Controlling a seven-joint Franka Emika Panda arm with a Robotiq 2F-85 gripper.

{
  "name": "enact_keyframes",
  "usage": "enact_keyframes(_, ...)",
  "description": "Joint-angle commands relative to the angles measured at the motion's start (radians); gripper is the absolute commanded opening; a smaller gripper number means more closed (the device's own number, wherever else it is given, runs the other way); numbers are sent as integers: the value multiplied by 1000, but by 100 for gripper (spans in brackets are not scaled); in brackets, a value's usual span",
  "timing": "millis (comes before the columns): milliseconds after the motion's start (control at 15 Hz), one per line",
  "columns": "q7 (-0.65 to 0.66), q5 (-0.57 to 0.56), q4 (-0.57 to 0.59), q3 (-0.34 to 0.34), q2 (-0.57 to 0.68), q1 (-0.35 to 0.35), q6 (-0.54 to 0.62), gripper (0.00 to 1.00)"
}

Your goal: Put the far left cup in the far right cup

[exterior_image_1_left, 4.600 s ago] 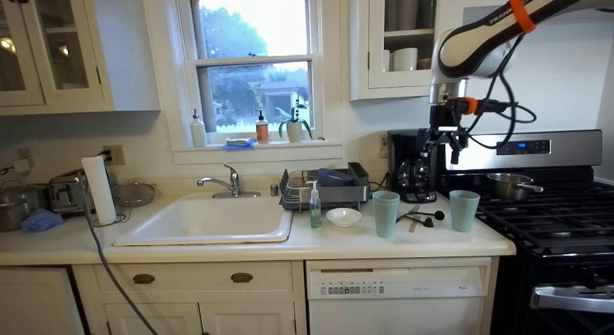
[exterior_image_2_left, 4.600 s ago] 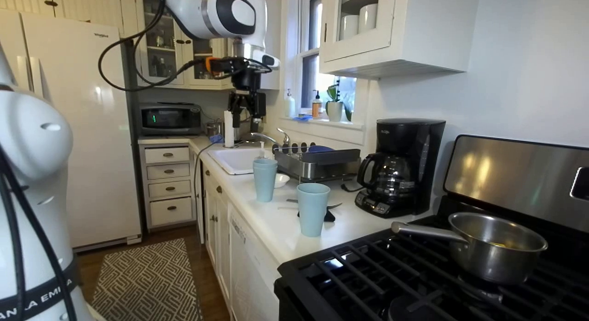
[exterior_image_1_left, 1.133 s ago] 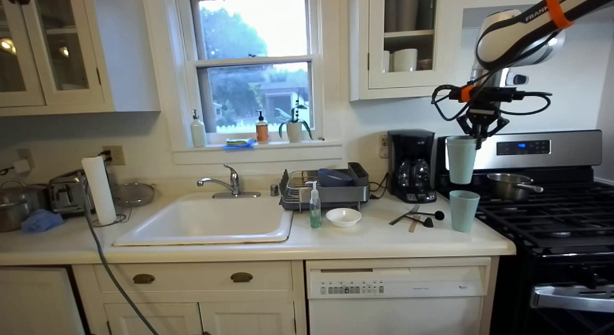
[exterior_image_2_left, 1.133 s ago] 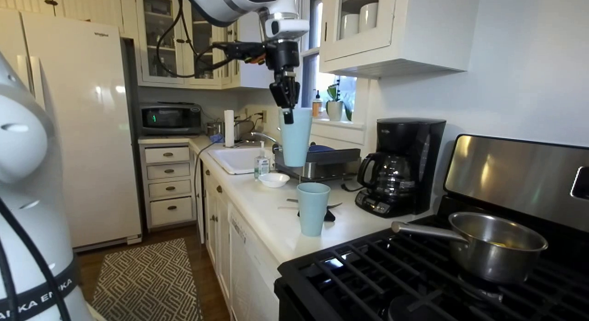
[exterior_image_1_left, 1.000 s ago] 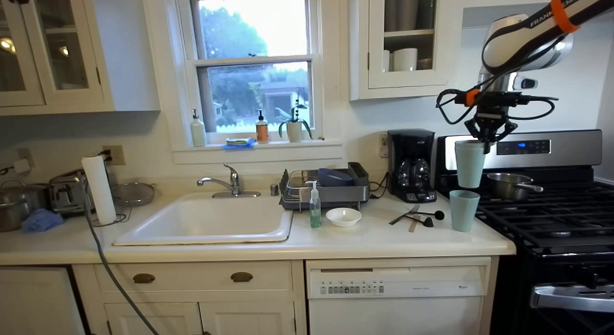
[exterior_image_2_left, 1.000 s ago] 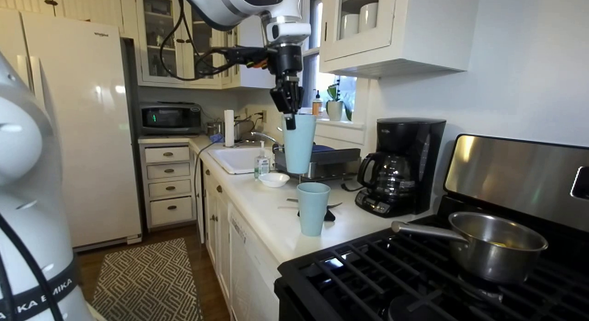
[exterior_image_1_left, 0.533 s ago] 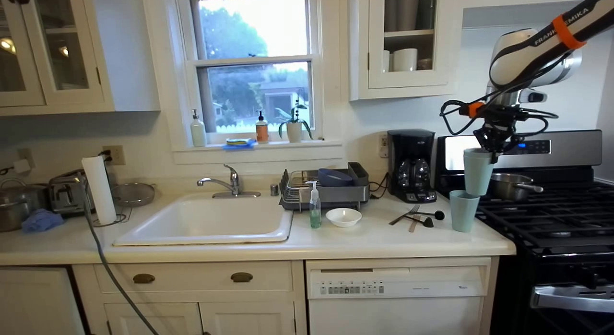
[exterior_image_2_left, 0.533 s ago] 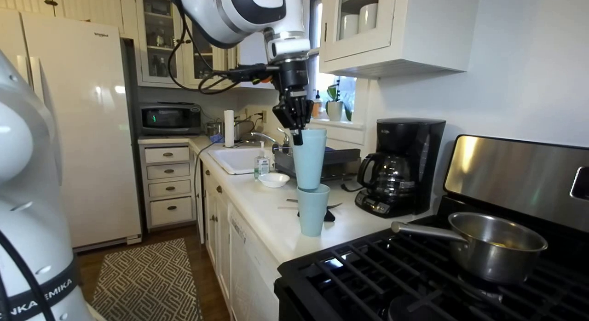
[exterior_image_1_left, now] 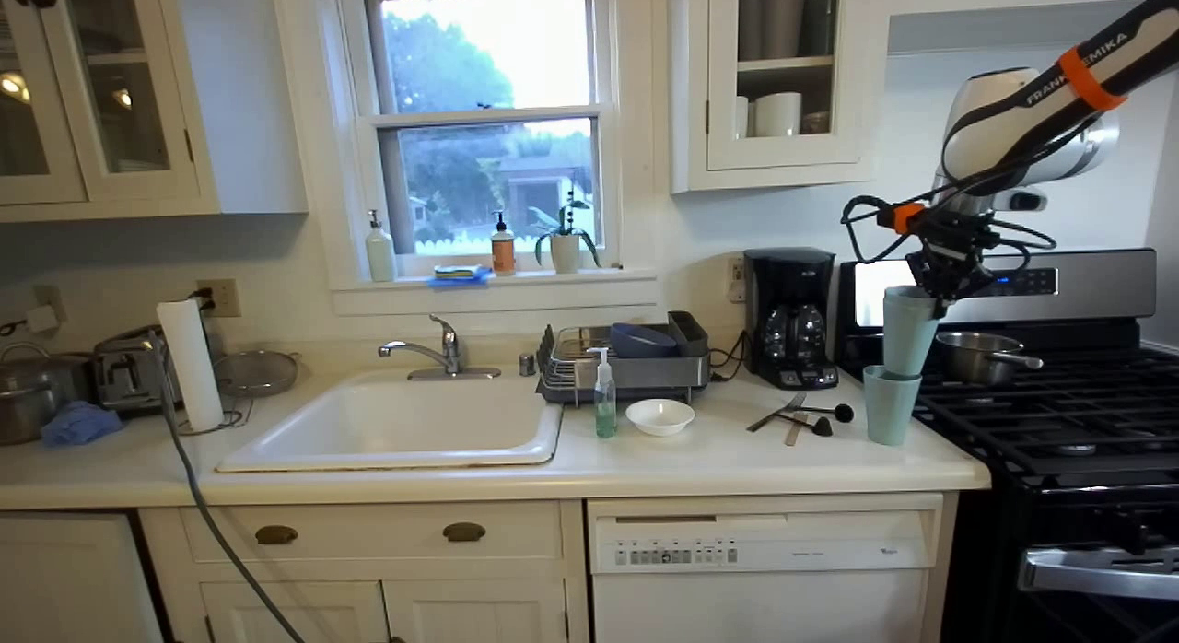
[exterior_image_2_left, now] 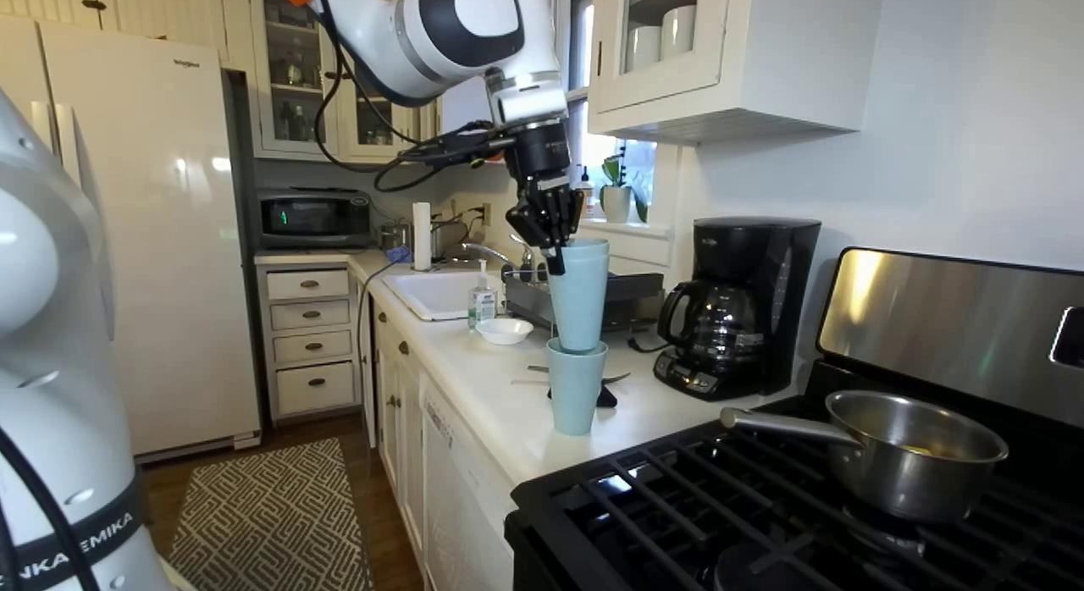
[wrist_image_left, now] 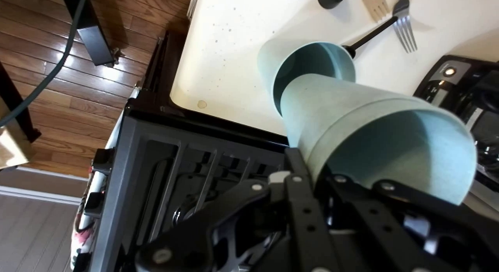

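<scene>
The far left cup [exterior_image_1_left: 910,334], a pale teal tumbler, hangs slightly tilted over the far right cup [exterior_image_1_left: 890,408], its teal twin standing on the counter. My gripper [wrist_image_left: 310,161] is shut on the held cup's wall at the rim, one finger outside and the other reaching inside the mouth. In an exterior view, the held cup's base [exterior_image_2_left: 578,344] dips just into the lower cup's mouth [exterior_image_2_left: 555,352]. The wrist view shows that base inside the lower cup's opening, hiding part of it. Whether the two walls touch cannot be told.
Forks and black-handled utensils [exterior_image_1_left: 799,416] lie left of the lower cup, near a white bowl [exterior_image_1_left: 660,417] and a soap bottle [exterior_image_1_left: 604,399]. Behind stands a black coffee maker [exterior_image_2_left: 732,312]. The stove [exterior_image_2_left: 677,523] with a metal pan [exterior_image_2_left: 915,464] borders the counter.
The far left cup, on the counter by the bowl several seconds ago, was gripped and lifted. Over the last second it came down to the far right cup's mouth, shifting slightly sideways and tilting.
</scene>
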Motion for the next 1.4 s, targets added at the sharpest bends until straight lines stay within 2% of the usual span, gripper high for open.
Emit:
enact_keyframes(0, 37, -5, -5, 5, 29, 2, 53, 2)
enact_keyframes(267, 26, 1, 4, 3, 75, 20, 79, 2)
enact_keyframes(333, 25, 0, 6, 3, 83, 22, 84, 32)
enact_keyframes(467, 27, -15, 11, 8, 86, 24, 87, 37)
enact_keyframes(667, 10, -42, 29, 22, 58, 31, 68, 59)
enact_keyframes(800, -69, -54, 43, 32, 24, 61, 57, 73)
enact_keyframes(1000, -175, -59, 92, 67, -7, 106, -25, 94)
enact_keyframes(1067, -205, -62, 110, 82, -12, 120, -59, 99)
enact_keyframes(1333, -333, -64, 191, 132, -7, 182, -194, 100)
